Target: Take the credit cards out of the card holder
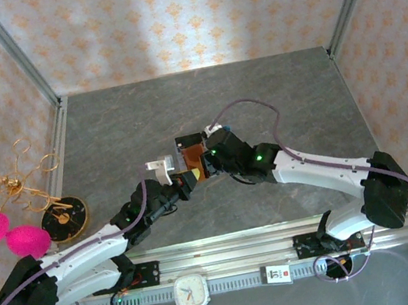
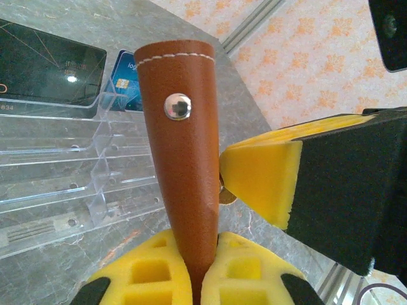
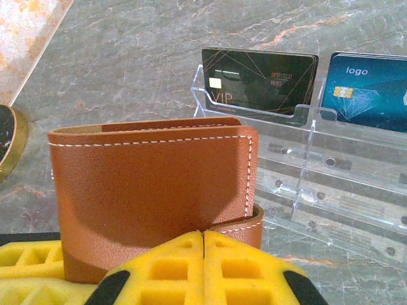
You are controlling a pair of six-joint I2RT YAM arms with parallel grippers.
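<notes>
The card holder (image 2: 184, 159), a brown leather bifold with a silver snap button (image 2: 178, 106), stands upright and folded shut above the table. My left gripper (image 2: 202, 244) is shut on its lower edge. In the right wrist view the card holder (image 3: 152, 190) shows its stitched face, and its strap wraps round from the right into the seam of my right gripper (image 3: 203, 238), which is shut on the strap's end. The top view has both grippers meeting at the card holder (image 1: 192, 162), left gripper (image 1: 185, 181) and right gripper (image 1: 208, 164). The credit cards are in the clear stand behind it.
A clear acrylic tiered stand (image 3: 331, 184) stands just behind, holding a black card (image 3: 257, 79) and a blue card (image 3: 365, 86). A black round disc (image 1: 65, 218), a gold wire ornament (image 1: 12, 182) and pink balls (image 1: 26, 239) lie at the left edge. A white clock (image 1: 190, 291) sits on the front rail.
</notes>
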